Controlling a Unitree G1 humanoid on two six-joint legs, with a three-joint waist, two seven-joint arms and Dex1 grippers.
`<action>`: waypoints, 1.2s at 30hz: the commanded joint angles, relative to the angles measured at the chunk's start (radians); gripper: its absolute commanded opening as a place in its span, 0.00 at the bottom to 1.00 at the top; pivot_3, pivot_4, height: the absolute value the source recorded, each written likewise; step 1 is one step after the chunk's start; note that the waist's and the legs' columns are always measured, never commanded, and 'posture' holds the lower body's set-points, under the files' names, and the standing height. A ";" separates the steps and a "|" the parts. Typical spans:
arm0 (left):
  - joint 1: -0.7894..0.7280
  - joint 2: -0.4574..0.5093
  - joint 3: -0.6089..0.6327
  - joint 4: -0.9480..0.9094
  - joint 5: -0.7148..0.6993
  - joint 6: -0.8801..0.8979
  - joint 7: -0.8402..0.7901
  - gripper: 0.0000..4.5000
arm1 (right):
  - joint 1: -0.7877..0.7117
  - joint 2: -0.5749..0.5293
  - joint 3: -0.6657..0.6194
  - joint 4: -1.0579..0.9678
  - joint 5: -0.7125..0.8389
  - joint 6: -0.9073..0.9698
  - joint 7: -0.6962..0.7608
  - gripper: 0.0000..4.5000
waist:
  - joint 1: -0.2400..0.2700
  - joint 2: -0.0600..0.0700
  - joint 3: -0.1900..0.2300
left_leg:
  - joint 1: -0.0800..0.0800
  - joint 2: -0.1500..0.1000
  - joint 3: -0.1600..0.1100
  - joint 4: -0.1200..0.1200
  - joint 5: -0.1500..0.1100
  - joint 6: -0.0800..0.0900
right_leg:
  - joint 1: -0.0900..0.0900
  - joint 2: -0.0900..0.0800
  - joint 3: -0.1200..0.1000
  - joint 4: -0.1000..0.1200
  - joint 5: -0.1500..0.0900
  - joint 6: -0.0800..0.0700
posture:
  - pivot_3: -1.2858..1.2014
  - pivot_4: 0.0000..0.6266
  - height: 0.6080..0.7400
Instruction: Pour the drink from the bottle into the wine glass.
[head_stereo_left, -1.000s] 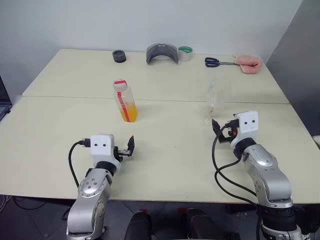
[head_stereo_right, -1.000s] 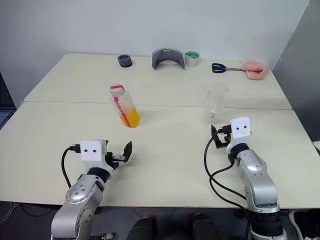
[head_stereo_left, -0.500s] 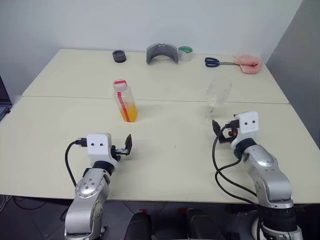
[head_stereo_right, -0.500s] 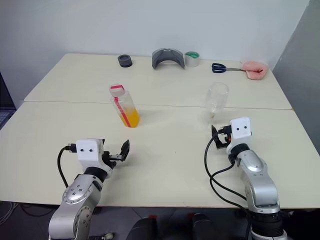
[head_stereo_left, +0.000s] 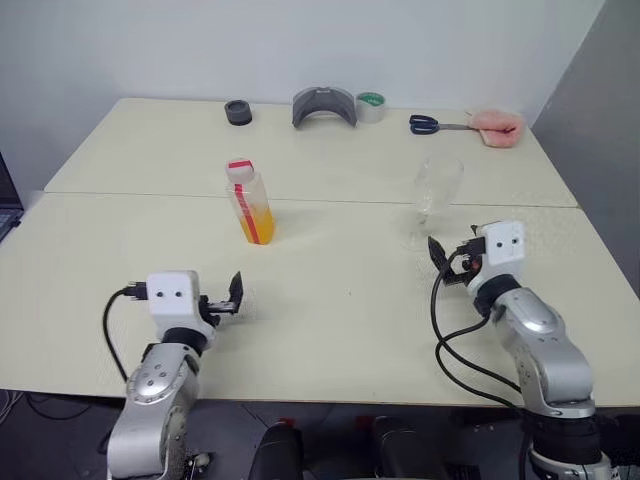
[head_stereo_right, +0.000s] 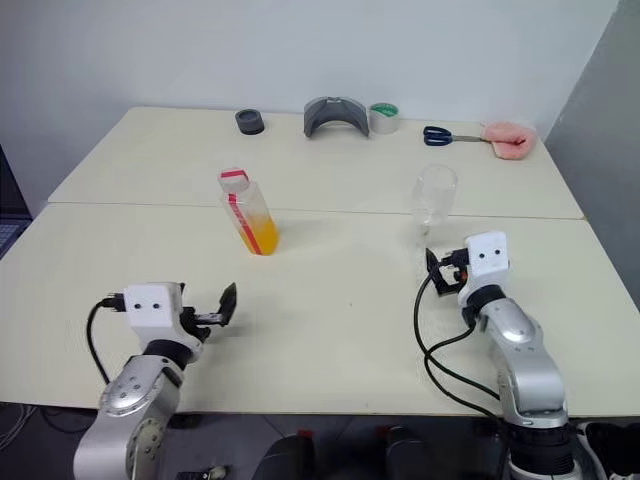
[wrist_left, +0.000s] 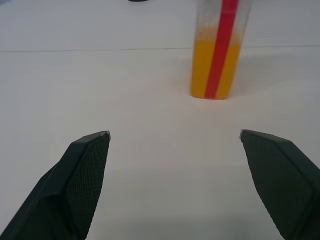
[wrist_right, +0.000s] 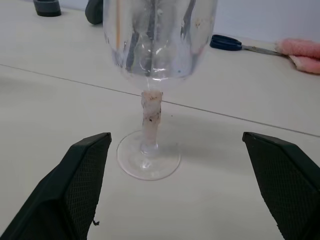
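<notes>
The bottle (head_stereo_left: 250, 203) stands upright on the table, left of centre, its lower half filled with the orange drink (head_stereo_left: 256, 222). In the left wrist view the bottle (wrist_left: 220, 50) with its red stripe stands ahead of my left gripper (wrist_left: 174, 134), which is open, empty and well short of it. That left gripper (head_stereo_left: 232, 298) hovers near the table's front left. The clear wine glass (head_stereo_left: 435, 195) stands upright at the right. My right gripper (head_stereo_left: 440, 258) is open just in front of the wine glass (wrist_right: 157, 35), level with its stem, without touching it.
Along the far edge lie a black tape roll (head_stereo_left: 238, 112), a grey curved piece (head_stereo_left: 324, 105), a green-and-white tape roll (head_stereo_left: 371, 106), scissors (head_stereo_left: 428, 124) and a pink cloth (head_stereo_left: 497, 127). A seam (head_stereo_left: 330, 200) runs across the table behind the bottle.
My left arm has swung to the left, carrying its open gripper further from the table's middle. The right gripper, the bottle and the wine glass have stayed put.
</notes>
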 joint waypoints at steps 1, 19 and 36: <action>-0.037 0.040 0.054 -0.005 -0.049 -0.008 -0.047 0.99 | -0.026 -0.038 -0.040 -0.063 0.098 0.011 0.092 1.00 | 0.000 0.000 0.000 | 0.000 0.000 0.000 0.000 0.000 0.000 | 0.000 0.000 0.000 0.000 0.000 0.000 | 0.52 0.24 1.00; -0.386 0.113 0.029 0.201 -0.104 -0.001 -0.089 0.99 | -0.207 -0.258 -0.024 -0.099 0.533 0.136 0.487 1.00 | 0.006 0.000 0.000 | 0.000 0.000 -0.001 0.001 0.000 0.000 | 0.001 0.000 -0.002 0.000 0.001 -0.001 | 0.52 0.24 1.00; -0.512 0.092 -0.041 0.367 -0.083 -0.102 -0.117 0.99 | -0.231 -0.252 -0.028 -0.132 0.592 0.163 0.423 1.00 | 0.011 0.000 0.000 | 0.000 0.000 0.000 0.001 0.000 0.000 | 0.001 0.000 -0.003 0.000 0.001 -0.001 | 0.52 0.24 1.00</action>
